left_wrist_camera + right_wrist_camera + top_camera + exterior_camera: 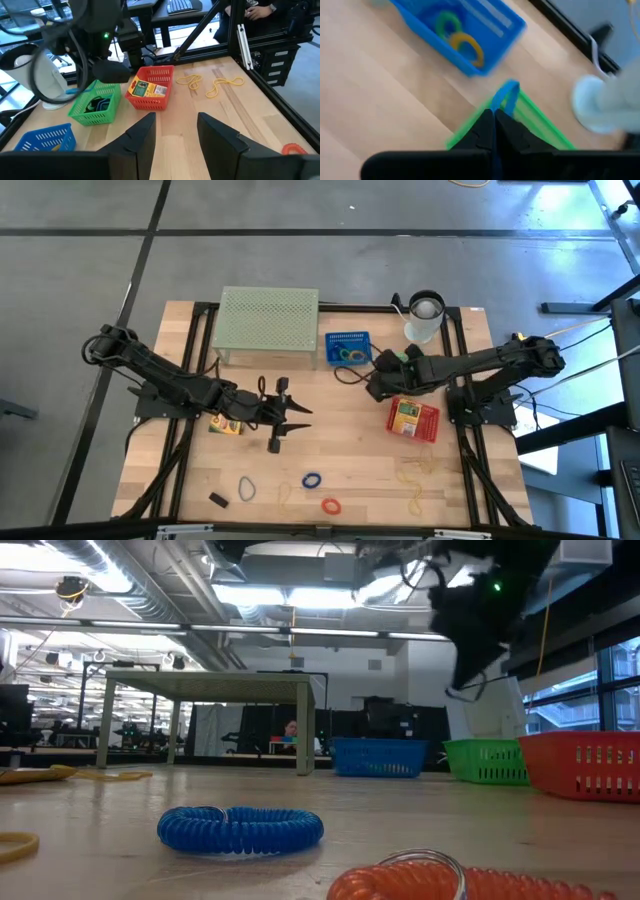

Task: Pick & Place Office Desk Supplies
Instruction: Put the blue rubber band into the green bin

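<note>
Three baskets already hold sorted goods, which tells you the scheme: the blue basket [348, 347] takes green and yellow bands, the green basket [95, 104] has a dark item in it, and the red basket [413, 420] holds a card box.

Your right gripper [494, 118] sits directly over the green basket's rim, jaws pinched tight on a blue band [506, 95] whose loop sticks out past the fingertips. Judging from that, the band is held above the basket for a drop, so the right arm looks near the end of a carry. The white cup [425, 317] stands just beside it, so watch the clearance there.

Your left gripper [280, 418] waits near the table's middle with its fingers [142, 137] parted and nothing between them. A second card box [226, 424] lies just behind it, beside the wrist.

The loose supplies still out lie along the front edge, well apart from both grippers: a blue coil [313, 480], an orange coil [331, 505], a purple band [246, 489], a black clip [218, 500], and thin yellow bands [223, 84] near the red basket. The left gripper is the nearer one, and the blue coil is closest to its tips.
</note>
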`<control>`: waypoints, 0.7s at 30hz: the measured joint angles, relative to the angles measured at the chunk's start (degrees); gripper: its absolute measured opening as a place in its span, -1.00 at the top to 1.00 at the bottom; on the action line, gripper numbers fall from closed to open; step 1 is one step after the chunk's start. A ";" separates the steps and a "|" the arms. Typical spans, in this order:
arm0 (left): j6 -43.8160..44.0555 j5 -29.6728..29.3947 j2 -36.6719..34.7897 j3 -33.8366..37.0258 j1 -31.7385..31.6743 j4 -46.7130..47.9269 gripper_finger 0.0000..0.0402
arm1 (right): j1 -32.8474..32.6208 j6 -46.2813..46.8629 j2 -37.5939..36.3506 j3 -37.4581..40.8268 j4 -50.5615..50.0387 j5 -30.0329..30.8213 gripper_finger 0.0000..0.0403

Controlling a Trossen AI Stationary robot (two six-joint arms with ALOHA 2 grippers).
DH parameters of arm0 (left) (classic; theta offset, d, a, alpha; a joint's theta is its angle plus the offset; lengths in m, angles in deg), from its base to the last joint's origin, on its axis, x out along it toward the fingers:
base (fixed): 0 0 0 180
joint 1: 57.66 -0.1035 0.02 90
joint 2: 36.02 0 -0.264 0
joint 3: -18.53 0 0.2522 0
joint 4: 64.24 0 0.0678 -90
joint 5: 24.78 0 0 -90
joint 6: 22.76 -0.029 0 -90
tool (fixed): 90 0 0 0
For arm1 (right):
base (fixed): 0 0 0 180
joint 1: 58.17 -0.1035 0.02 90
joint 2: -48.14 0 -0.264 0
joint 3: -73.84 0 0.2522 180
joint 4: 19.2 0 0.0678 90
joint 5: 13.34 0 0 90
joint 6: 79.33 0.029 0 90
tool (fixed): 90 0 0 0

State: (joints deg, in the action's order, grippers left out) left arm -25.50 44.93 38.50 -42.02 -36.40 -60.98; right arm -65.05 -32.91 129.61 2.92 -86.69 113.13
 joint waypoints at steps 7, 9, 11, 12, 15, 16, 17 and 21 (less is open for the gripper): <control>0.52 0.00 0.00 0.00 0.00 -0.01 0.31 | 5.21 1.29 -0.02 3.11 -2.42 -6.99 0.97; 0.59 0.00 0.00 0.00 0.00 0.00 0.31 | 6.55 1.13 -0.02 4.30 -2.46 -7.46 0.97; 0.74 0.02 0.01 0.00 0.00 0.00 0.31 | 7.82 1.13 -0.02 5.07 -2.56 -7.46 0.97; 1.20 0.02 0.02 0.00 0.00 0.00 0.31 | 8.43 1.18 -0.02 5.24 -2.56 -7.48 0.96; 1.95 0.00 0.02 0.00 0.00 0.00 0.31 | 9.89 1.61 -0.02 5.32 -2.39 -8.61 0.89; 1.96 0.02 0.02 0.00 0.00 0.00 0.31 | 10.24 1.54 -0.02 5.32 -2.42 -9.35 0.84; 1.97 0.02 0.02 0.00 0.01 0.00 0.31 | 10.56 1.11 -0.02 5.32 -2.42 -10.14 0.80; 1.97 0.00 0.02 0.00 0.00 0.00 0.31 | 11.24 -0.70 -0.02 5.32 -2.43 -11.74 0.57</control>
State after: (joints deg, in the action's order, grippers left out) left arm -23.53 44.93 38.52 -42.02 -36.40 -60.98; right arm -53.81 -33.61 129.59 8.25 -89.12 101.40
